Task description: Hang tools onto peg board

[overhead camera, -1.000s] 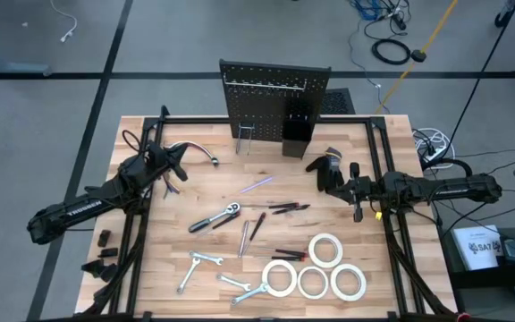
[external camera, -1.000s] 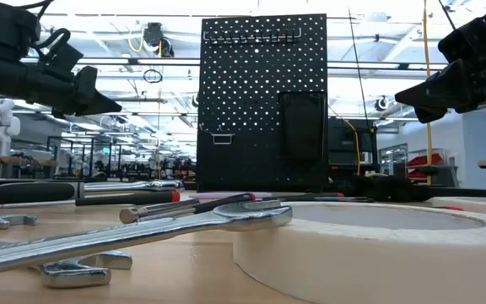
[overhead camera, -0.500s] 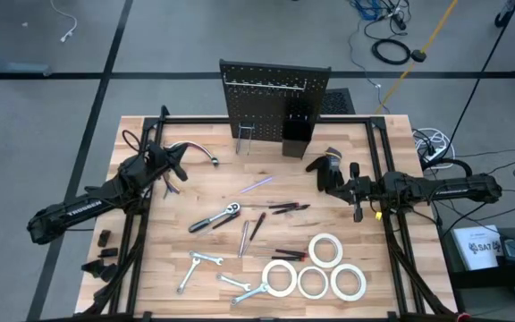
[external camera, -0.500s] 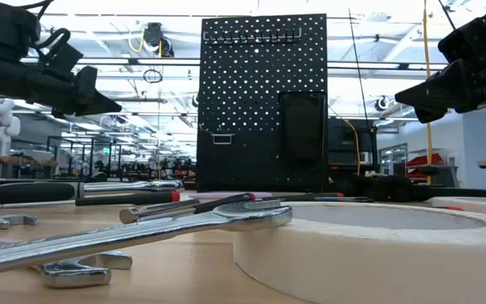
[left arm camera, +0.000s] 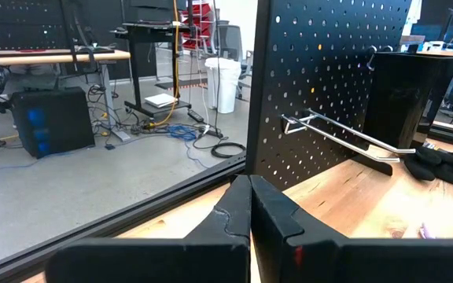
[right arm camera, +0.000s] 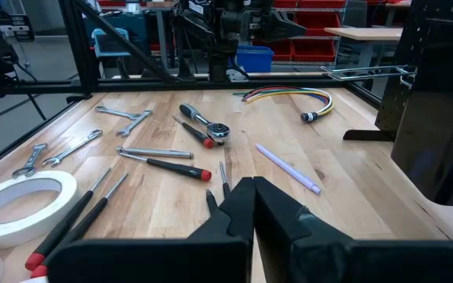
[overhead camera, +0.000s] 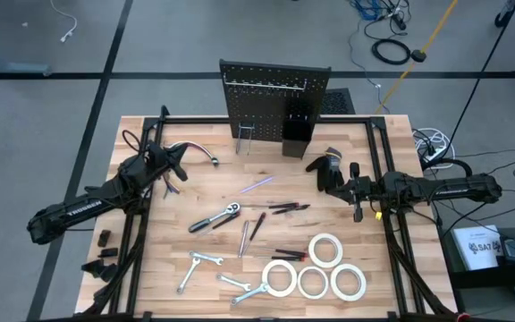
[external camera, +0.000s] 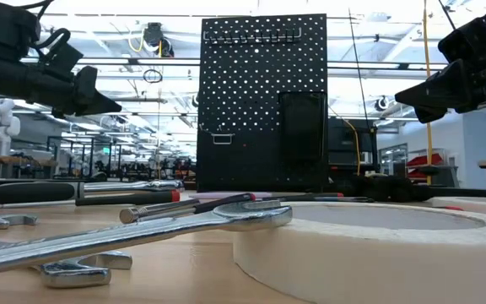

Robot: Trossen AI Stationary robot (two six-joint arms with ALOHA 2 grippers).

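The ratchet [overhead camera: 216,216] lies mid-bench, long axis 2-to-8 o'clock, at 4 o'clock from the nearer left gripper [overhead camera: 179,165]. Right gripper [overhead camera: 327,175] waits opposite. Both jaws together, empty. Peg board [overhead camera: 273,105] stands at 12.

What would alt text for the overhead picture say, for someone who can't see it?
Two dark robot arms reach in from either side of a wooden table, left claw and right claw both shut and empty. Wrenches, a ratchet, screwdrivers and four white tape rolls lie loose before an upright black peg board.

Shiny metal wrenches [overhead camera: 206,268], wooden table [overhead camera: 195,192]
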